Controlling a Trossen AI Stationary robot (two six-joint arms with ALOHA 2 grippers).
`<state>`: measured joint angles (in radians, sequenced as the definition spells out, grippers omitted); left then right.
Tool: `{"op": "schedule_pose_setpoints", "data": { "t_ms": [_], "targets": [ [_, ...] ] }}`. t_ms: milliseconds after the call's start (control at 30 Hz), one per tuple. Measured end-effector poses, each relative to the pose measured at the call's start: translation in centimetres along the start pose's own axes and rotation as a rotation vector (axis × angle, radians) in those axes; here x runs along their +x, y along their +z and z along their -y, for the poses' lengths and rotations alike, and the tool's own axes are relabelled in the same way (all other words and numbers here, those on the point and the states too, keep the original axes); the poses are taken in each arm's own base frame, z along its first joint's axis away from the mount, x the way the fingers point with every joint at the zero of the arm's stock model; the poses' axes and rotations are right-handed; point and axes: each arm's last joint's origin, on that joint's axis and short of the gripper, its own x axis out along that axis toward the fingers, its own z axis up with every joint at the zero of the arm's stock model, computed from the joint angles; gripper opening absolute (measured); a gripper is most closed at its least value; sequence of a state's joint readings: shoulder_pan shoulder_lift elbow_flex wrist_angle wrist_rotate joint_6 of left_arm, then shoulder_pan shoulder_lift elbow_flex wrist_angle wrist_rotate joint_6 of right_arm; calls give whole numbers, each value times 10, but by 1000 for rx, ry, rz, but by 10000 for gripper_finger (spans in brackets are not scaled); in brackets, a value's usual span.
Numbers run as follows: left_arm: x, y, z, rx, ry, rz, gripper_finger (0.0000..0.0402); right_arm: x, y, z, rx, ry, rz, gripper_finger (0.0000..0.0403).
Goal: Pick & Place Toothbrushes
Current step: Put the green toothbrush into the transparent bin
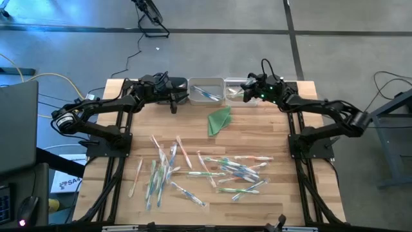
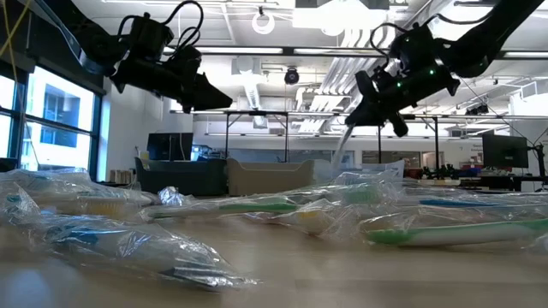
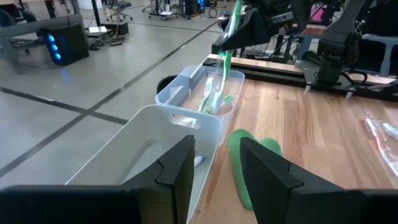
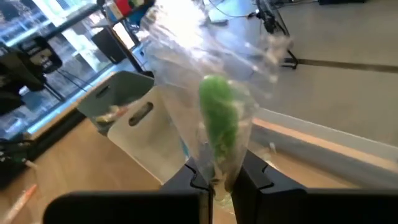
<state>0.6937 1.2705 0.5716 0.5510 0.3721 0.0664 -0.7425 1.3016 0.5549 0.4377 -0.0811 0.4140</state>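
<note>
So the right gripper (image 4: 217, 177) was clamped on a wrapped green toothbrush (image 4: 219, 124) hanging right over the right bin (image 1: 235, 90), left gripper (image 3: 214, 165) apart and empty by the other bin (image 1: 206, 90), so letting go looked next.

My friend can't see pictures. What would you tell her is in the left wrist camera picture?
The right gripper holds a green toothbrush in a clear wrapper above a clear bin at the wooden table's edge. Nearer, the left gripper is open and empty over a second bin, beside a green cloth.
</note>
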Motion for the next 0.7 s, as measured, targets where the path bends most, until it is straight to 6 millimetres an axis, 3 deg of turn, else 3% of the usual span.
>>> {"op": "schedule_pose_setpoints", "data": {
  "t_ms": [367, 700],
  "targets": [
    [0, -1, 0, -47, -1, -8, 125, 13, -14, 13, 117, -63, -73, 22],
    [0, -1, 0, -49, -3, -7, 125, 10, -16, 20, 127, -107, -114, 150]
  ]
}}
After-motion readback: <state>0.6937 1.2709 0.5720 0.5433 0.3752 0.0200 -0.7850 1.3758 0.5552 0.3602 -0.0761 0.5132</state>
